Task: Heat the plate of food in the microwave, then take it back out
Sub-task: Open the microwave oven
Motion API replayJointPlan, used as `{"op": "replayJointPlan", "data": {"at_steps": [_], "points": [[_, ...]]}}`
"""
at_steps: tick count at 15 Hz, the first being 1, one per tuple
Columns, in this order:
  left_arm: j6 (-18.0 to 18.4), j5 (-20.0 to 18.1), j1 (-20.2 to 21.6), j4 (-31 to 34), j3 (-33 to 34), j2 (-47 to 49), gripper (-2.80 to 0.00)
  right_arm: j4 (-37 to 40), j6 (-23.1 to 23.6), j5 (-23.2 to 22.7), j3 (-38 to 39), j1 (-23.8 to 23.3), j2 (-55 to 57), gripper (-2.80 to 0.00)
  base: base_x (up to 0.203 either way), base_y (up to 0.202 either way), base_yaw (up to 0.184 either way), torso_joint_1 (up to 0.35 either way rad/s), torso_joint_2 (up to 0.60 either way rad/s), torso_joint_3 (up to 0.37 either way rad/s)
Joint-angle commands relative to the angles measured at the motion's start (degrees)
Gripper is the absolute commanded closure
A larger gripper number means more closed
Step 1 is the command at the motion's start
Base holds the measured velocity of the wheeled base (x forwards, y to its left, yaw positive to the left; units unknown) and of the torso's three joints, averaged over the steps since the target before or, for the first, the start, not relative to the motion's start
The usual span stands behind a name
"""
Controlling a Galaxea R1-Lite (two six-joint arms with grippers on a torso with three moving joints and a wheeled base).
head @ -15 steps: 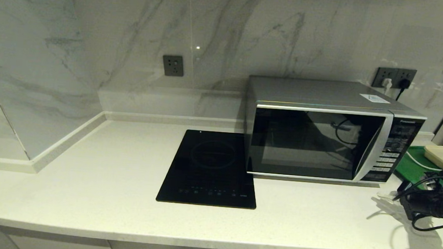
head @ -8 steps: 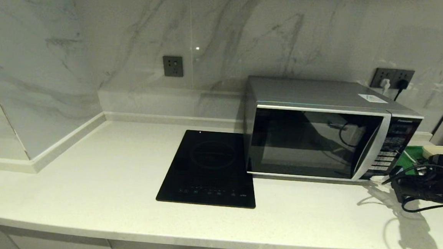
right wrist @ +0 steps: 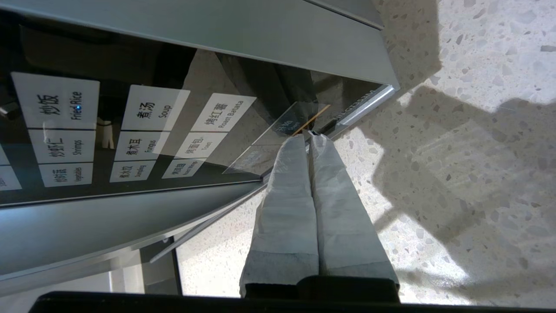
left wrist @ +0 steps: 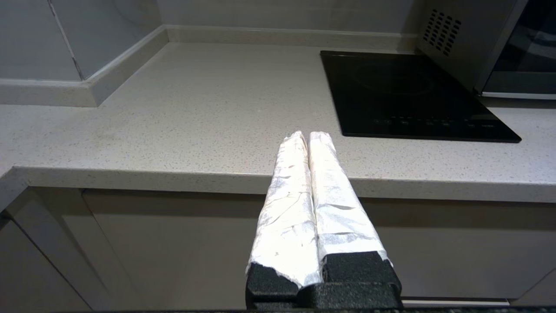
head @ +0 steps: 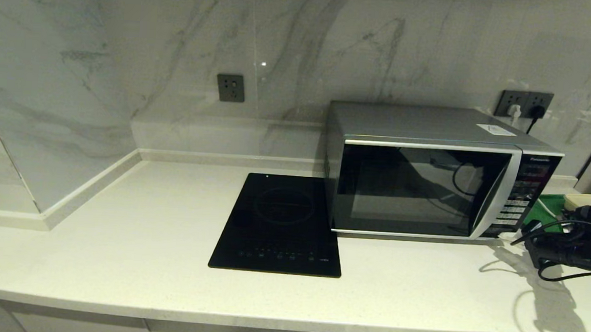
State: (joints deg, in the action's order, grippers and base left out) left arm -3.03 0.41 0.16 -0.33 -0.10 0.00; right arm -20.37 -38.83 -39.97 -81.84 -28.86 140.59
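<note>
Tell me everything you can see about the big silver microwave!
The microwave is a boxy silver Panasonic oven standing on the pale speckled counter, against the marble wall, just right of the black cooktop. Its dark glass door is closed, with a curved silver trim beside it. A white sticker lies on top. At the right is a black keypad of white buttons reading Soup, Fried Rice, Shrimps. The right gripper, shut, points at the keypad's bottom corner.

The right gripper point(right wrist: 308, 135) has moved in toward the microwave point(head: 428, 169) keypad's lower corner.
</note>
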Motion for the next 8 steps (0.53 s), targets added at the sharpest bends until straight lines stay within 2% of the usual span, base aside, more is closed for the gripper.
{"op": "replayJointPlan", "data": {"at_steps": [1, 8], "points": [[-0.05, 0.03, 0.02, -0.02, 0.01, 0.0, 0.0, -0.49, -0.14, -0.19, -0.17, -0.21, -0.65, 0.0, 0.0, 0.0, 0.0, 0.0, 0.0, 0.0], [-0.05, 0.03, 0.02, -0.02, 0.01, 0.0, 0.0, -1.51, -0.11, -0.11, 0.24, -0.32, -1.38, 0.0, 0.0, 0.0, 0.0, 0.0, 0.0, 0.0]]}}
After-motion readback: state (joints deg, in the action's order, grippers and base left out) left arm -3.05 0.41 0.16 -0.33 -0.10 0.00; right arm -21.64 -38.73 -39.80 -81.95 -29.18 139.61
